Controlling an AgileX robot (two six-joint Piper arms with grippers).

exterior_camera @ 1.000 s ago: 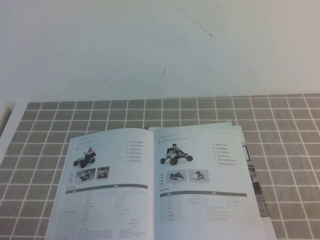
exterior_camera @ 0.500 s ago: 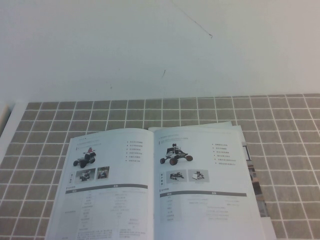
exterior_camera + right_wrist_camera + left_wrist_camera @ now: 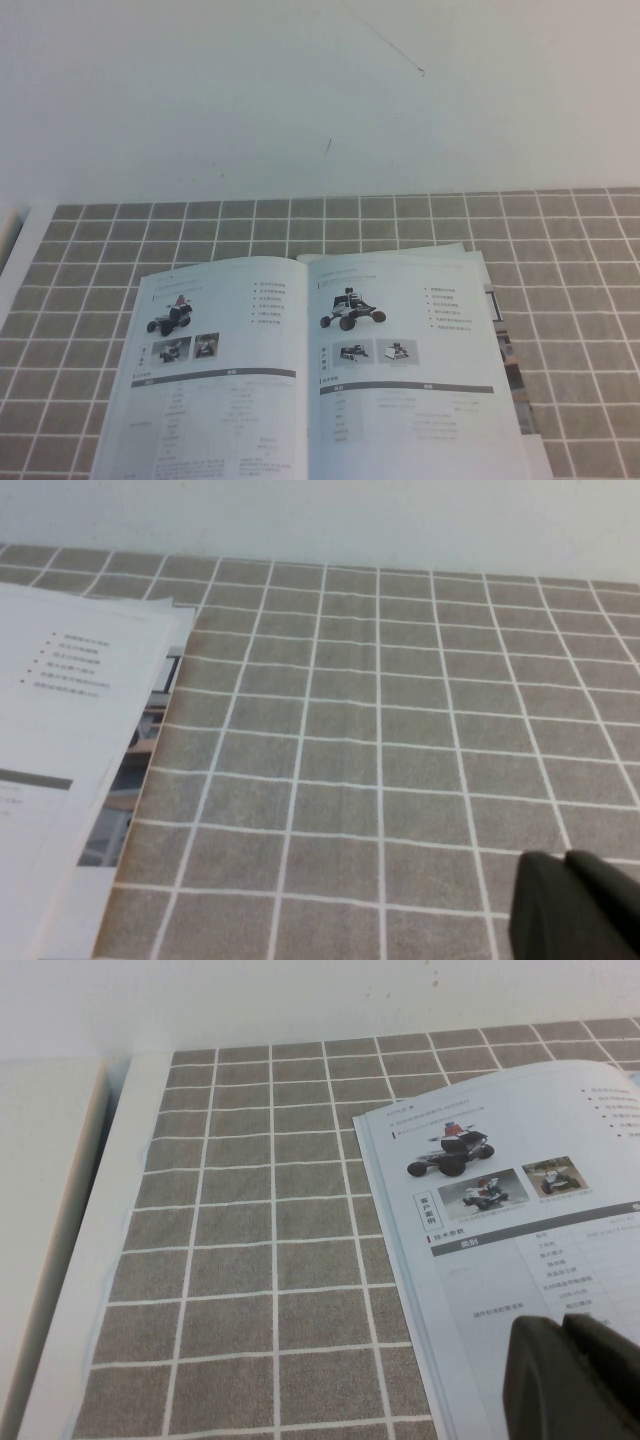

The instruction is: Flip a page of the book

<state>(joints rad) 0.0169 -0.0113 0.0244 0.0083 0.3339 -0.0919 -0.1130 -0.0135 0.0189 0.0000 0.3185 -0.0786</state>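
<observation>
**Book open, both arms clear of it**

Your book [image 3: 310,370] lies open and flat on the grey checked tablecloth [image 3: 580,260], near the table's front edge. The right-hand page [image 3: 410,370], with its vehicle photo, icon list and grey-headed table, rests on a fanned stack of further sheets.

Your left gripper [image 3: 575,1380] hovers above the left-hand page; its dark fingers appear pressed together. Your right gripper [image 3: 580,910] hangs over bare cloth beside the book's right edge, fingers pressed together, gripping nothing. A white wall [image 3: 320,90] rises behind the table.
</observation>
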